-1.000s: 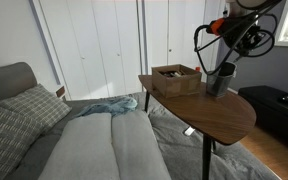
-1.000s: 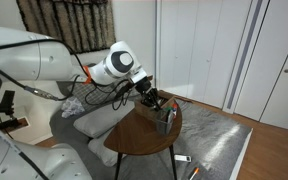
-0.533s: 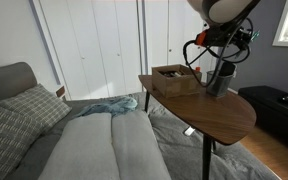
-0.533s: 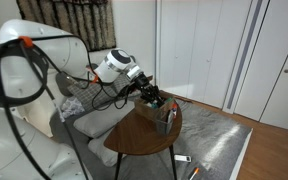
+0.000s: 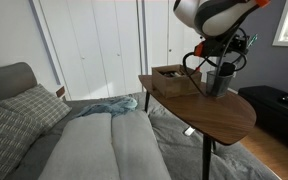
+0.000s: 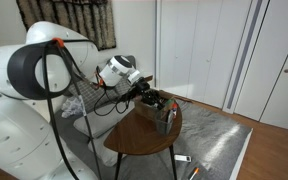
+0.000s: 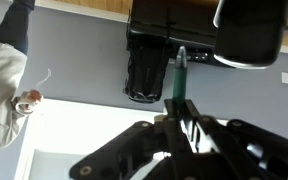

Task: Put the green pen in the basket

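Note:
In the wrist view my gripper (image 7: 179, 128) is shut on the green pen (image 7: 180, 72). The pen sticks out from between the fingers towards a dark rectangular shape. A dark round shape shows beside it. In an exterior view the brown basket (image 5: 174, 78) sits on the wooden side table (image 5: 219, 118), with the cup (image 5: 220, 82) next to it. My gripper (image 5: 222, 56) hangs just above the cup, beside the basket. In an exterior view my gripper (image 6: 154, 99) hides most of the basket; the cup (image 6: 167, 120) shows.
A grey sofa with pillows (image 5: 19, 112) and a blue cloth (image 5: 109, 106) lie beside the table. A dark cabinet (image 5: 280, 105) stands past the table. White closet doors (image 5: 104, 40) are behind. Small items lie on the floor (image 6: 184, 160).
My gripper has turned with the pen, but has hardly moved from its place over the table. The basket and cup have not moved.

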You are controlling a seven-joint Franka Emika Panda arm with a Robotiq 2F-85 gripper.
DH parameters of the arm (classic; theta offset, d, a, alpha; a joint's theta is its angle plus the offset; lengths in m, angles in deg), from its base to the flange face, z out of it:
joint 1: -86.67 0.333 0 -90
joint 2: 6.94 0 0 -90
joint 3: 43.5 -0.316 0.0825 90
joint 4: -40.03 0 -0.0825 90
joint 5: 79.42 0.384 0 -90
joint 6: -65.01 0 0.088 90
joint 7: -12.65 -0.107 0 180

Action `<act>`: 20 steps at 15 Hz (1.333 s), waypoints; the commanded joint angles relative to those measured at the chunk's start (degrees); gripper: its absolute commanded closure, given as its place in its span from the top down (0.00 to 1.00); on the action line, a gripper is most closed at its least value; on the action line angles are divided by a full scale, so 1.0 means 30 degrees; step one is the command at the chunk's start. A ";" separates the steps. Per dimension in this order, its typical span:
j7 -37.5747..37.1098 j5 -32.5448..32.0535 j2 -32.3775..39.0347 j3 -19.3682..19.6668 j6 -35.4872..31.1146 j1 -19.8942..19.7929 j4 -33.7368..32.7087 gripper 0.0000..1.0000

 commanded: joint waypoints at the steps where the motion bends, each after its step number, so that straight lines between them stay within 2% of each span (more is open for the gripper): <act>1: -0.0241 -0.2103 0.0231 0.0899 -0.1356 0.1353 0.0585 0.03; 8: -0.0942 -0.3969 0.1785 0.1583 -0.4716 0.2208 0.0684 0.03; 16: -0.0937 -0.4566 0.1973 0.2176 -0.5365 0.2241 0.1373 0.03; 17: -0.0897 -0.4527 0.2010 0.2198 -0.5484 0.2264 0.1435 0.37; 18: -0.0900 -0.4549 0.2078 0.2198 -0.5537 0.2292 0.1423 0.38; 20: -0.0845 -0.4546 0.2102 0.2188 -0.5496 0.2328 0.1404 0.51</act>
